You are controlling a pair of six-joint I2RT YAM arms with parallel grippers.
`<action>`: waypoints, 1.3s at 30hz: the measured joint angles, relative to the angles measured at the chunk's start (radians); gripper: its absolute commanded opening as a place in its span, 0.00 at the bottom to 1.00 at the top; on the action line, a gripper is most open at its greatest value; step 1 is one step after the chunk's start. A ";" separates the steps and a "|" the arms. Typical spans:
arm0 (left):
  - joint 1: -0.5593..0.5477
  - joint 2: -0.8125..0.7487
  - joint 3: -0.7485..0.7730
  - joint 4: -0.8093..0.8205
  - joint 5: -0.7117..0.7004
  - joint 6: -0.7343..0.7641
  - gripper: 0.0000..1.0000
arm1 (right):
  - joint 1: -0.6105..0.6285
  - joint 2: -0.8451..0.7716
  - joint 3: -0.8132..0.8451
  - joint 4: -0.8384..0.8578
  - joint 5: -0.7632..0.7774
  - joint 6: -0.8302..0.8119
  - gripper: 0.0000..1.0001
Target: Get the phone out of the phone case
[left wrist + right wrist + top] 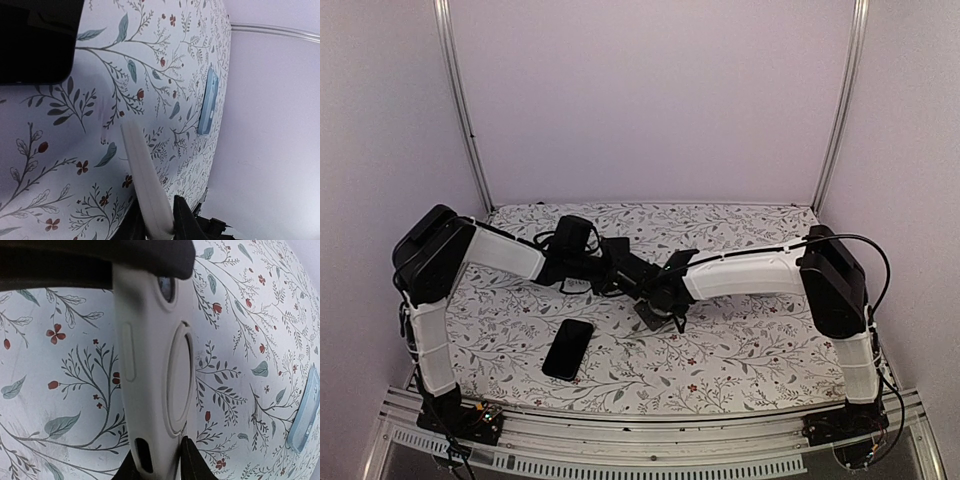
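Note:
The black phone lies flat and bare on the floral cloth, near the front, apart from both grippers. It also shows as a dark slab at the top left of the left wrist view. The white phone case is empty and held edge-on above the cloth. My right gripper is closing on one end of it. My left gripper is opening on the case's thin white edge. In the top view the two grippers meet over the middle of the table, the left and the right; the case is mostly hidden there.
The floral tablecloth covers the table. A small blue tag lies on the cloth near its edge, and also shows in the right wrist view. Lilac walls and metal frame posts surround the table.

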 measured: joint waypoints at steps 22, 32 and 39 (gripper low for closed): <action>0.048 -0.174 -0.036 -0.035 0.008 0.106 0.78 | -0.079 -0.109 -0.053 0.037 -0.123 0.018 0.00; 0.095 -0.231 -0.098 -0.026 0.021 0.145 0.77 | -0.208 -0.298 -0.227 0.211 -0.444 0.064 0.00; 0.095 -0.231 -0.119 0.040 0.071 0.150 0.75 | -0.325 -0.396 -0.346 0.428 -0.771 0.145 0.00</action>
